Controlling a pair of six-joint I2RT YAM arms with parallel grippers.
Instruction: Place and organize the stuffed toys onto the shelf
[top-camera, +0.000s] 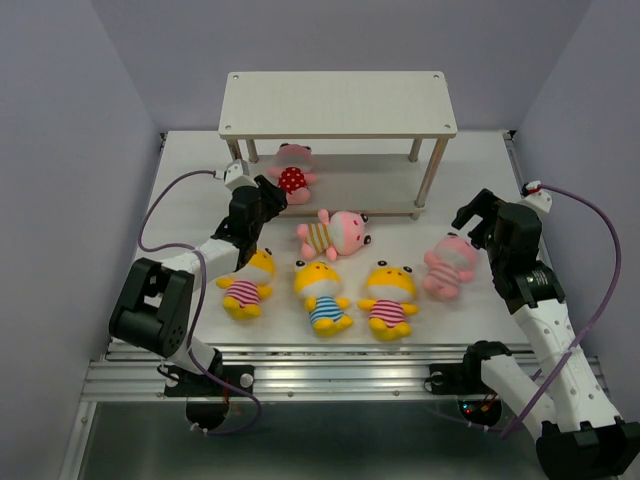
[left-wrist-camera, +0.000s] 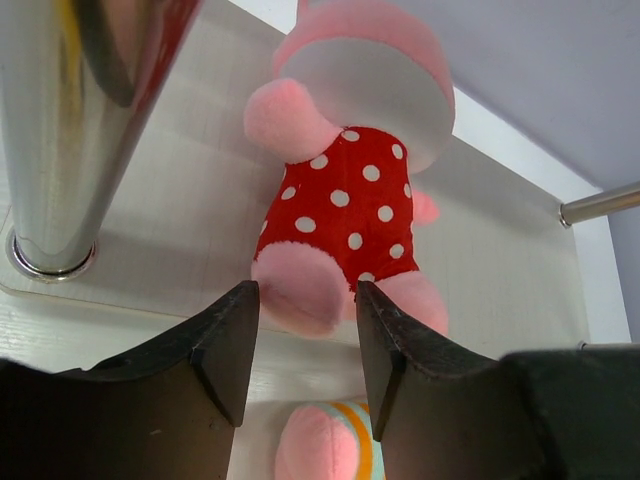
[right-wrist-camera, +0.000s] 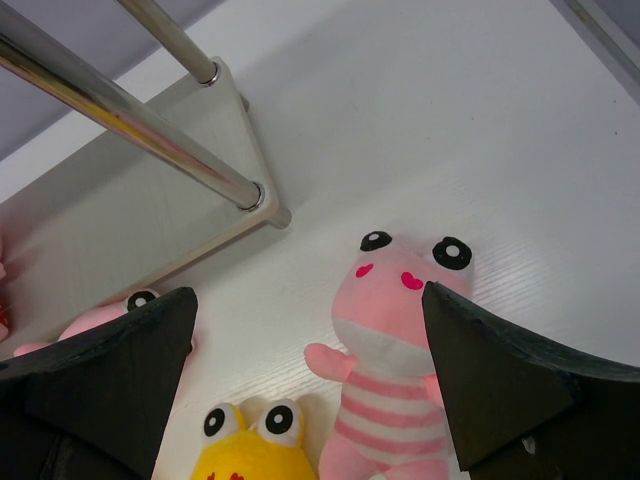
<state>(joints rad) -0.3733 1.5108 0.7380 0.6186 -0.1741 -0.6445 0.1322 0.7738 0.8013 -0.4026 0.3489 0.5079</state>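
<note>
The shelf (top-camera: 337, 104) stands at the back. A pink toy in a red-dotted shirt (top-camera: 292, 175) lies on its lower board (left-wrist-camera: 170, 190). My left gripper (top-camera: 268, 192) is open right at this toy (left-wrist-camera: 350, 200); the toy's foot sits just past the fingertips (left-wrist-camera: 228, 335). On the table lie a pink brown-striped toy (top-camera: 335, 235), three yellow toys (top-camera: 247, 285) (top-camera: 322, 293) (top-camera: 389, 298), and a pink pink-striped toy (top-camera: 449, 264). My right gripper (top-camera: 478, 220) is wide open and empty above the pink-striped toy (right-wrist-camera: 395, 340).
A shiny metal shelf leg (left-wrist-camera: 70, 130) stands close to the left of my left gripper. Two more legs (right-wrist-camera: 150, 130) show in the right wrist view. Purple walls enclose the white table (top-camera: 480, 170) on three sides.
</note>
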